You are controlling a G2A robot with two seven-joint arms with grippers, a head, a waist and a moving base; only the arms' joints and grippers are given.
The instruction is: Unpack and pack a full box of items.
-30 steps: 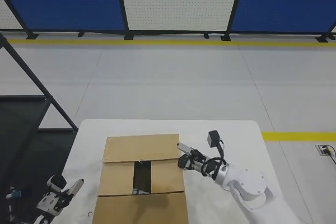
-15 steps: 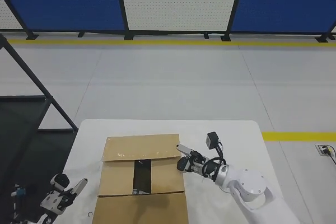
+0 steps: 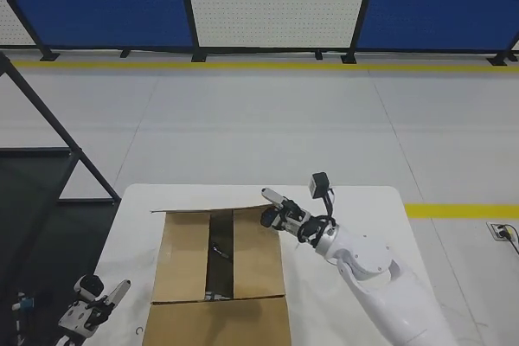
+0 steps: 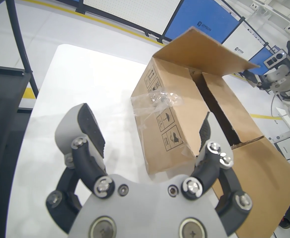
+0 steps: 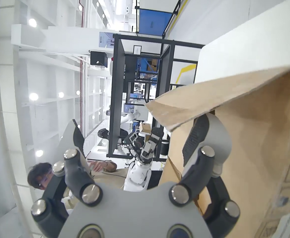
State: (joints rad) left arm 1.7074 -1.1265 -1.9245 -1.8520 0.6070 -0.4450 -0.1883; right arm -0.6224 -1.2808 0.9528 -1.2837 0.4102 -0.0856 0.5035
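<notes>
Box (image 3: 186, 259): push far flap (image 4: 202, 50) fully outward with spread-open right end effector (image 3: 268, 208), steadily; leave released left end effector (image 4: 146, 116) clear.

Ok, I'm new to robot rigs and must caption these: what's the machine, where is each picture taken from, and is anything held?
It is a two-armed robot at a white table. The top picture looks down from a camera above its arms; the other two come from a camera on each wrist. A cardboard box sits on the table, its far flap raised. The right gripper is open at that flap's corner, one finger under its edge. The left gripper is open by the table's edge, apart from the box. Nothing is gripped.
</notes>
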